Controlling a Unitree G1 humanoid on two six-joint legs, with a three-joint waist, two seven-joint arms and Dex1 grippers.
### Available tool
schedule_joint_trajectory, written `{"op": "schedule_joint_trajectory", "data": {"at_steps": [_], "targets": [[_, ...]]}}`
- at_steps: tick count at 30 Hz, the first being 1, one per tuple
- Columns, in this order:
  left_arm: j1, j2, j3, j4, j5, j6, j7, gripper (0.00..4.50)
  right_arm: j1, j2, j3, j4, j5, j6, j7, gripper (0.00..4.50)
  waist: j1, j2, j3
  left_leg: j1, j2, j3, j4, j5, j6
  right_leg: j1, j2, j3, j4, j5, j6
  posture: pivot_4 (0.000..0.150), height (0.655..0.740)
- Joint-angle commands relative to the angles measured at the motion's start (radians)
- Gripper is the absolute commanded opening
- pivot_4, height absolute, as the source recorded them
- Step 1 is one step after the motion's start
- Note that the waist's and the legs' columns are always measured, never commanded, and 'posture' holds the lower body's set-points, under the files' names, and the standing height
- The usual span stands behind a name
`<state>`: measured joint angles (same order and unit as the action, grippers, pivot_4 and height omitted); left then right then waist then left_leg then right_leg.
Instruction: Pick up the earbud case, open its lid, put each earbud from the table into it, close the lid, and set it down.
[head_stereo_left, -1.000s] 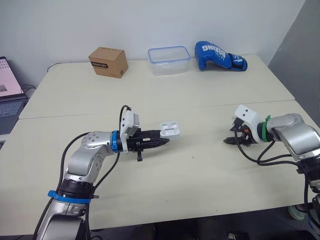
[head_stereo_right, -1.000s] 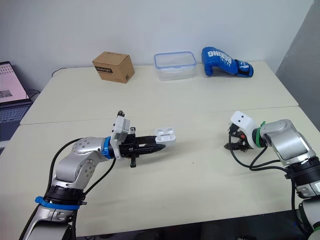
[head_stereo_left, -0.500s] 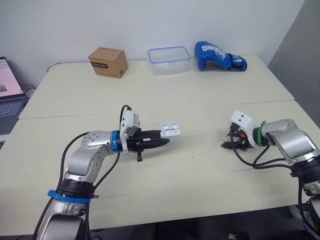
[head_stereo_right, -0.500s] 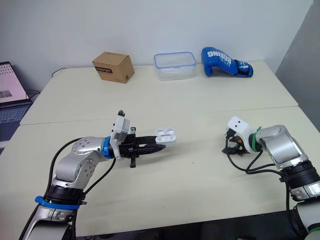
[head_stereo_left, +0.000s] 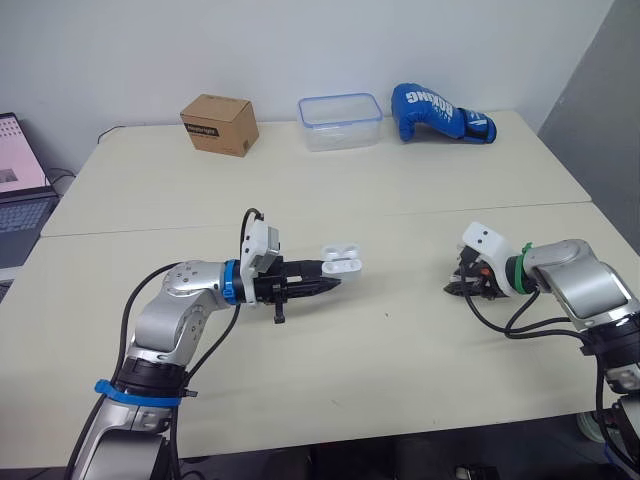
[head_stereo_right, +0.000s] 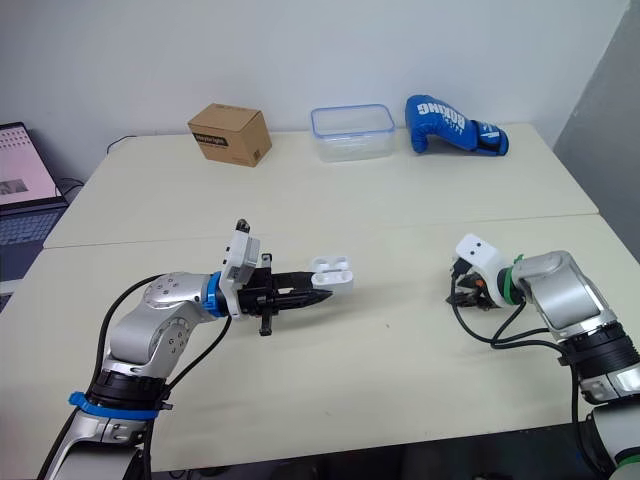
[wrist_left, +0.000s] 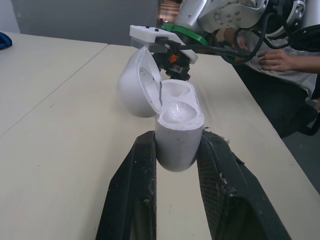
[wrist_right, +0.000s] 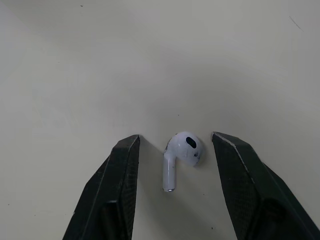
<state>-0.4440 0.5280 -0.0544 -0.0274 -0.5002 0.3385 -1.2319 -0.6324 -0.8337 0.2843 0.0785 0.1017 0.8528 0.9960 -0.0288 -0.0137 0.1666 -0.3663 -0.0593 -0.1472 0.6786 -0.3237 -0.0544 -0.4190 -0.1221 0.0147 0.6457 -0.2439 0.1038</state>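
My left gripper (head_stereo_left: 332, 282) is shut on the white earbud case (head_stereo_left: 341, 260), held well above the middle of the table with its lid swung open. In the left wrist view the case (wrist_left: 172, 115) stands between my fingers (wrist_left: 135, 190) and both its sockets look empty. My right gripper (head_stereo_left: 457, 287) is low over the table at the right, open. In the right wrist view a white earbud (wrist_right: 181, 152) lies on the tabletop between its two fingers (wrist_right: 112, 185), touching neither.
Along the far edge stand a cardboard box (head_stereo_left: 219, 124), a clear plastic container (head_stereo_left: 340, 120) and a blue boxing glove (head_stereo_left: 440, 111). A laptop (head_stereo_left: 20, 195) sits off the table's left side. A person's hand (wrist_left: 277, 59) shows beyond the table in the left wrist view.
My right gripper has edged a little leftward and down toward the table. The left arm and the case have stayed still.
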Motion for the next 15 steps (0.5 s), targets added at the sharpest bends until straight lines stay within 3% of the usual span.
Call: {"op": "schedule_joint_trajectory", "data": {"at_steps": [1, 7, 10, 14, 15], "targets": [[-0.01, 0.01, 0.002, -0.03, -0.003, -0.009, -0.004, 0.77, 0.02, -0.018, -0.007, -0.012, -0.007, 0.02, -0.001, 2.33, 0.0, 0.0, 0.0, 0.0, 0.0, 0.0, 0.0, 0.0, 0.0, 0.0, 0.0, 0.0, 0.0, 0.0, 0.0, 0.15, 0.7307], [-0.006, 0.01, 0.0, -0.033, -0.001, -0.01, -0.003, 0.77, 0.026, -0.021, -0.01, -0.021, -0.008, 0.028, 0.003, 2.33, 0.0, 0.0, 0.0, 0.0, 0.0, 0.0, 0.0, 0.0, 0.0, 0.0, 0.0, 0.0, 0.0, 0.0, 0.0, 0.15, 0.7307], [-0.005, 0.009, 0.001, -0.034, -0.001, -0.01, -0.002, 0.77, 0.029, -0.022, -0.011, -0.027, -0.007, 0.03, 0.006, 1.75, 0.0, 0.0, 0.0, 0.0, 0.0, 0.0, 0.0, 0.0, 0.0, 0.0, 0.0, 0.0, 0.0, 0.0, 0.0, 0.15, 0.7307], [-0.004, 0.009, 0.001, -0.034, 0.001, -0.011, -0.001, 0.77, 0.03, -0.022, -0.01, -0.029, -0.008, 0.032, 0.009, 0.43, 0.0, 0.0, 0.0, 0.0, 0.0, 0.0, 0.0, 0.0, 0.0, 0.0, 0.0, 0.0, 0.0, 0.0, 0.0, 0.15, 0.7307], [-0.003, 0.008, 0.0, -0.035, 0.001, -0.011, 0.0, 0.77, 0.031, -0.023, -0.011, -0.03, -0.008, 0.031, 0.01, 0.4, 0.0, 0.0, 0.0, 0.0, 0.0, 0.0, 0.0, 0.0, 0.0, 0.0, 0.0, 0.0, 0.0, 0.0, 0.0, 0.15, 0.7307]]}}
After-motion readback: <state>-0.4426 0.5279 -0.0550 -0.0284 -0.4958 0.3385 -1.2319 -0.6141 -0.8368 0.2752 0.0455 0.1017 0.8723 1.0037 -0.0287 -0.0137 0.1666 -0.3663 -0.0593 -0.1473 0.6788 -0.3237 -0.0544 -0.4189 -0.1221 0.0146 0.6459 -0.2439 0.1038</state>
